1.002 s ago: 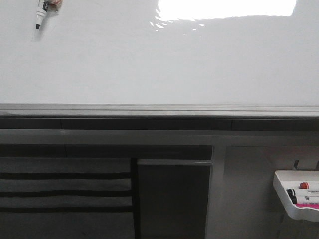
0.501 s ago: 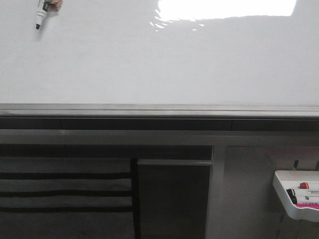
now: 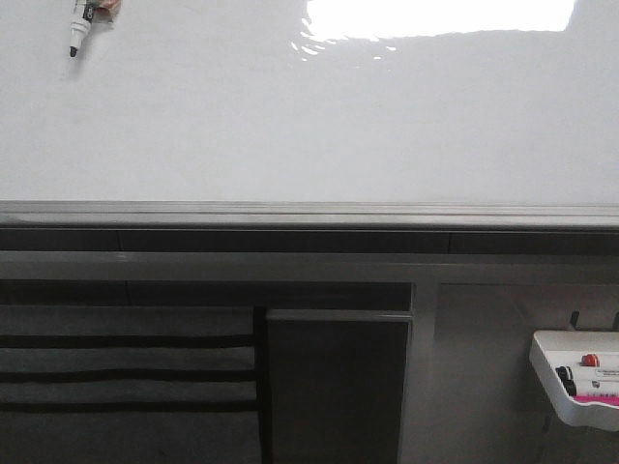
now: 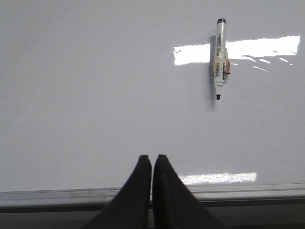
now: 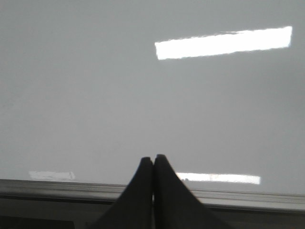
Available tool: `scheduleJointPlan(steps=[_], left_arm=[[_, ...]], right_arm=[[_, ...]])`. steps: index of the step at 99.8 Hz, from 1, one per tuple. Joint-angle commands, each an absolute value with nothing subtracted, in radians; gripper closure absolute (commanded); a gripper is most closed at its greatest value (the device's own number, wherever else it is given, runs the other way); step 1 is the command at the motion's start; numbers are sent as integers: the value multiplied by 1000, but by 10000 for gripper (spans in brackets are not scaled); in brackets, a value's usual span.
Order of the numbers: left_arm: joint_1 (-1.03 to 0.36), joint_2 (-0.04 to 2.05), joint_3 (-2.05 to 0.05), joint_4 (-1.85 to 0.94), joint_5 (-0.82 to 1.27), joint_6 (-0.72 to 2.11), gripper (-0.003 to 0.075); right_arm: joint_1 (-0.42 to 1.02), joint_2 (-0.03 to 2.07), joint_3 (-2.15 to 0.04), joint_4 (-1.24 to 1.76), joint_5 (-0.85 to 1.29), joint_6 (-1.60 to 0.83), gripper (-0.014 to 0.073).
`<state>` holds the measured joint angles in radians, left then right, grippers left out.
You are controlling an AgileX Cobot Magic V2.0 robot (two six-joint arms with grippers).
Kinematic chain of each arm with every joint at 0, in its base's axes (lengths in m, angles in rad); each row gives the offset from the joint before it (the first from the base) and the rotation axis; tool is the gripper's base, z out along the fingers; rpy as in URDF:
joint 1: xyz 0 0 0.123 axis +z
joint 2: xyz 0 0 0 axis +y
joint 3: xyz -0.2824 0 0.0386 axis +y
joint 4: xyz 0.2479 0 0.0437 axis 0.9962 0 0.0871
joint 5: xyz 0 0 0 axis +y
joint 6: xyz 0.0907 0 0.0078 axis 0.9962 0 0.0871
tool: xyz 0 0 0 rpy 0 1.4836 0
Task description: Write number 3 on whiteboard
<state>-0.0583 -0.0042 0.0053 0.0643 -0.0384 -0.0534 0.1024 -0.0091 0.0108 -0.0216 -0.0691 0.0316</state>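
The whiteboard (image 3: 319, 126) fills the upper front view, glossy white with a grey bottom rail (image 3: 309, 213) and a bright light reflection. It carries no number 3 in any view. A white marker with a black tip (image 3: 79, 27) is stuck to the board at the top left, tip down; it also shows in the left wrist view (image 4: 219, 59). My left gripper (image 4: 152, 158) is shut and empty, facing the board (image 4: 95, 95) just above the rail, well apart from the marker. My right gripper (image 5: 153, 158) is shut and empty, facing bare board (image 5: 95, 95). Neither gripper shows in the front view.
Below the rail is a dark frame with a grey cabinet panel (image 3: 337, 387) and striped slats (image 3: 126, 372). A small white marker tray (image 3: 578, 382) with several markers hangs at the lower right.
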Motion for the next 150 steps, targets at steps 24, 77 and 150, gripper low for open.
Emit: scheduleJointPlan(steps=[24,77,150], left_arm=[[-55,-33,12,64,-113,-54,741],[-55,-33,12,64,-113,-54,741],[-55,-33,-41,-51,-126,-56,741]], right_arm=[[95,-25,37,-32,-146,27,657],[95,-25,37,0,24,29,657],[95,-23,-34,89,-47,29,657]])
